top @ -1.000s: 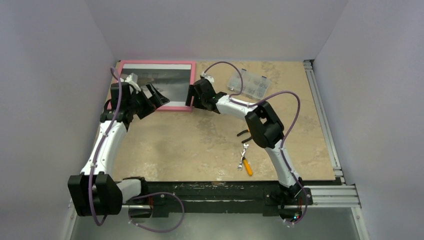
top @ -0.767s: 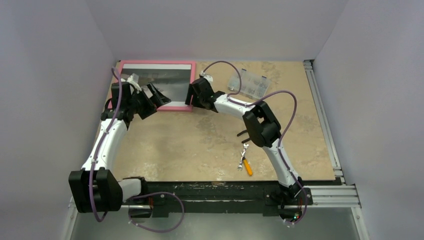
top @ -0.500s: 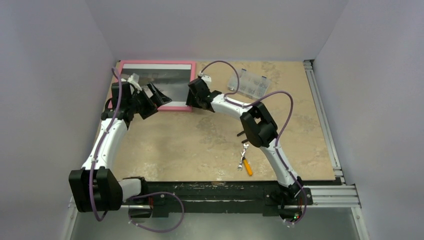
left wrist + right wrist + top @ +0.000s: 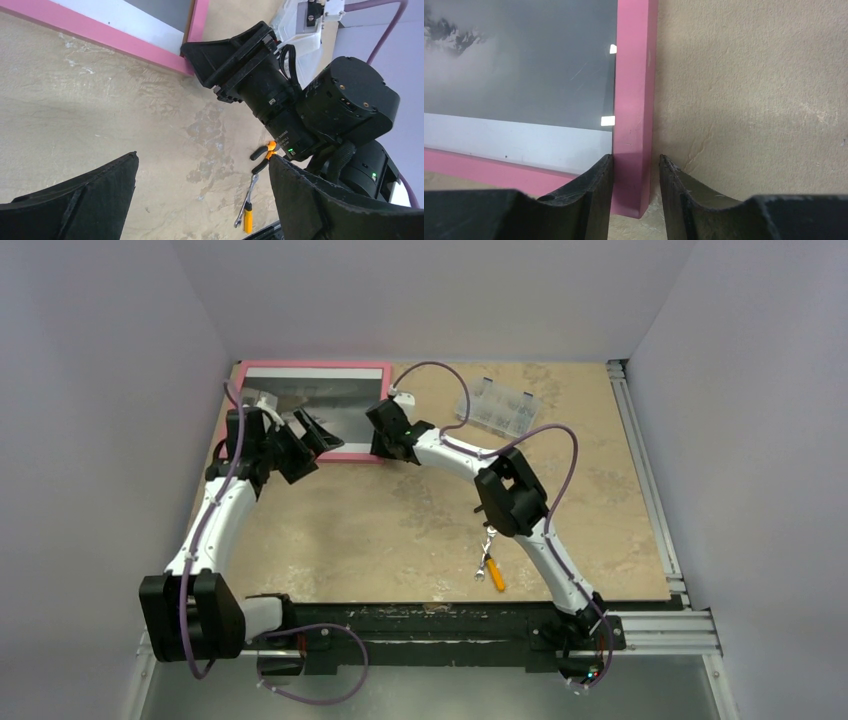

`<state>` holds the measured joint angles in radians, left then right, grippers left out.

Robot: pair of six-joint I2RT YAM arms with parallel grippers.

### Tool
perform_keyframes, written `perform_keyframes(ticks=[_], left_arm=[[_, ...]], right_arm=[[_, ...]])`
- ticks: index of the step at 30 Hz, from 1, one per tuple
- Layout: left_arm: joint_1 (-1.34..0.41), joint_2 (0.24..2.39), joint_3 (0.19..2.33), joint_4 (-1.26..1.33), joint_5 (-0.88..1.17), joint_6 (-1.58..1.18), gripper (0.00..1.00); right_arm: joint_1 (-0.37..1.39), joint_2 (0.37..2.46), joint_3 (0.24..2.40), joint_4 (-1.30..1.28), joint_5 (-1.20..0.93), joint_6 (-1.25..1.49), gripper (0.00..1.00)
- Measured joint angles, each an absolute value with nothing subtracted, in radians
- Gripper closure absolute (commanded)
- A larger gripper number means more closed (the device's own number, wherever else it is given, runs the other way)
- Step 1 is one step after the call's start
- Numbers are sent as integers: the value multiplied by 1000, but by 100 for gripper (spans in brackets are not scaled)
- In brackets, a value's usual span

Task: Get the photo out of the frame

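The pink frame (image 4: 345, 455) lies flat at the table's back left. It holds the photo (image 4: 320, 395), a grey-toned print with white margins. My right gripper (image 4: 380, 440) is at the frame's near right corner. In the right wrist view the gripper (image 4: 635, 160) straddles the frame's right rail (image 4: 634, 75). Its inner finger touches the rail beside the photo (image 4: 524, 60), and the outer finger stands a small gap off. My left gripper (image 4: 305, 440) is wide open and empty over the frame's near edge. The left wrist view shows this gripper (image 4: 202, 165), the frame corner (image 4: 165, 57) and the right gripper (image 4: 230, 55).
A clear plastic parts box (image 4: 497, 405) sits at the back, right of the frame. Black-and-orange pliers (image 4: 487, 508), a wrench and a yellow-handled tool (image 4: 492, 570) lie near the right arm's elbow. Walls close in at the back and on both sides.
My right gripper has been closing on the frame's right rail at its near corner. The left gripper has shifted only slightly and stays open.
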<state>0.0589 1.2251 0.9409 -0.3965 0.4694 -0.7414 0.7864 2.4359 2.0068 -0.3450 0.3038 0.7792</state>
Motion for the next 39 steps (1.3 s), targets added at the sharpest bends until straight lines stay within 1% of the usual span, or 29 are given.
perform_keyframes(ticks=[3,5,11,15,21,27,30,32,39], left_arm=[[59,1224,916,-388,458,-761,1],[59,1208,863,-358,453,-789,0],[59,1007,570,-317,410,-929,0],[59,893,476,-299,380,-1016,0],[59,858,396,-188,376,-1133,0],[59,855,278,-73,376,-1237,0],[59,871,256,-20,373,-1257,0],[59,895,249,26,369,-1264,3],[59,995,182,223,351,-1304,21]], right_arm=[[792,2447,2030,-363,309,773,93],[794,2447,2033,-373,318,768,100],[795,2394,1967,-390,302,770,100],[793,2328,1901,-461,260,789,100],[793,2209,1746,-482,156,863,100],[793,2098,1581,-430,52,945,100],[793,2064,1520,-393,11,981,100],[793,2040,1477,-361,-19,1011,100],[793,1965,1401,-261,-115,1108,100]])
